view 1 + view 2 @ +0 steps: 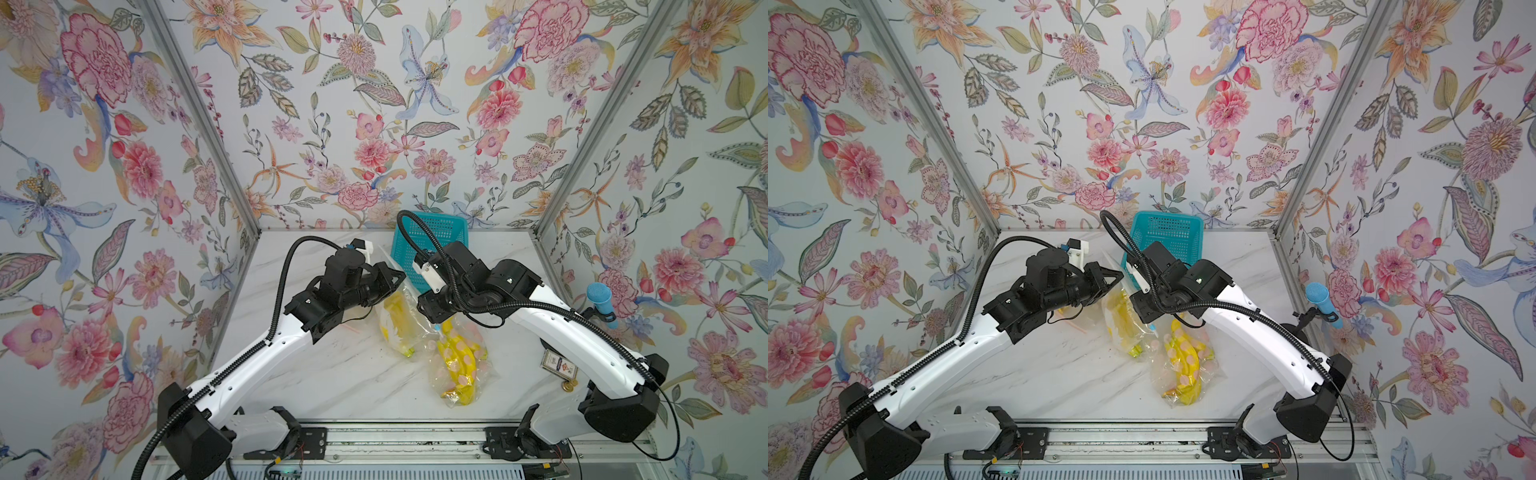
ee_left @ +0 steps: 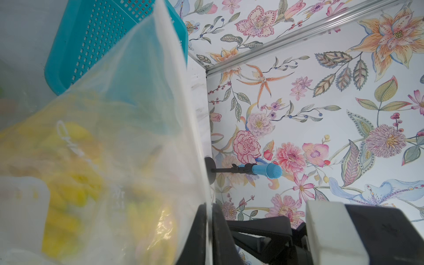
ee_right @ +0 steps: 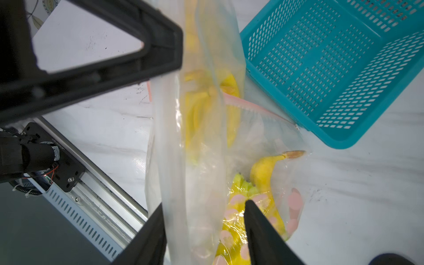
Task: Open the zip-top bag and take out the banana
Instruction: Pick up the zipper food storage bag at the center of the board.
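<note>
The left pincer [image 2: 209,206] is nearly closed, pinching the top edge of the clear bag [image 1: 401,322]. The bag hangs from it at mid-worktop [image 1: 332,374], lower end resting on the surface, just in front of the teal basket [image 1: 432,245] at the back edge. Bananas [image 1: 394,316] sit low inside it (blurred through the film). The right pincer [image 3: 204,204] stands about half wide, its fingers either side of the same bag's film without clamping it. A dotted bag [image 1: 457,365] of bananas lies flat just beside, nearer the front edge. A blue microphone [image 1: 600,301] stands at the right edge.
</note>
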`<state>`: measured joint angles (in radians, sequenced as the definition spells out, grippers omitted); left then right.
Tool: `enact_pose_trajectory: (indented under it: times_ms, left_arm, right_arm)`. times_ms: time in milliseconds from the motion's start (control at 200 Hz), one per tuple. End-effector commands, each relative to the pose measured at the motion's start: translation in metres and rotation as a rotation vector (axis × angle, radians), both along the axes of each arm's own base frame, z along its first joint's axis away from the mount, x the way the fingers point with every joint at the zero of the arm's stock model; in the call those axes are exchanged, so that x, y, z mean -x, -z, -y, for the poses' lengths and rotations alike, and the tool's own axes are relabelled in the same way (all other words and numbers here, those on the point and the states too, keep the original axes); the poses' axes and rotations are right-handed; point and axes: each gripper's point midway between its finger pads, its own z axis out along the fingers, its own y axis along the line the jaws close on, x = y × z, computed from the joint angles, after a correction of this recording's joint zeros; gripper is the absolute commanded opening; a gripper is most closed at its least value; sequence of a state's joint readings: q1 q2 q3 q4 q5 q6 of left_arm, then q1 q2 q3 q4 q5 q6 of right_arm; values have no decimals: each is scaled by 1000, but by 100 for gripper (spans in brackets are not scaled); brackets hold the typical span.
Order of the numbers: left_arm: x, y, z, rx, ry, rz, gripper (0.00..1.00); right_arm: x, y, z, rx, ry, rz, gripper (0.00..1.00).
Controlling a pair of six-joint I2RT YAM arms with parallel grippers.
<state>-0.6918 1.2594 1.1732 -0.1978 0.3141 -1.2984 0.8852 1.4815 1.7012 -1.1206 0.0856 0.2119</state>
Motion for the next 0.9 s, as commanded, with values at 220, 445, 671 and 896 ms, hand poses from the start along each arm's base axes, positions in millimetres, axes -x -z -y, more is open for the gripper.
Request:
enact_pose_trajectory:
  times_ms: [220,445,671,896]
  left_arm:
    - [1,-2,-3,4,1,0,45]
    - [4,1,-8,-55,7,8,51]
    - [-1,-21,-25,-279,41,154,63]
    - [-8,-81,-40,-616,162,457,68]
  right_arm:
    - [-10,-10,6,-28,12,30,17]
    - [-18,-9,5,-104,16,5,8]
    - [-25,-37,-4,-237,-26,5,6]
    - [-5,-79,-23,-385,-256,16,7]
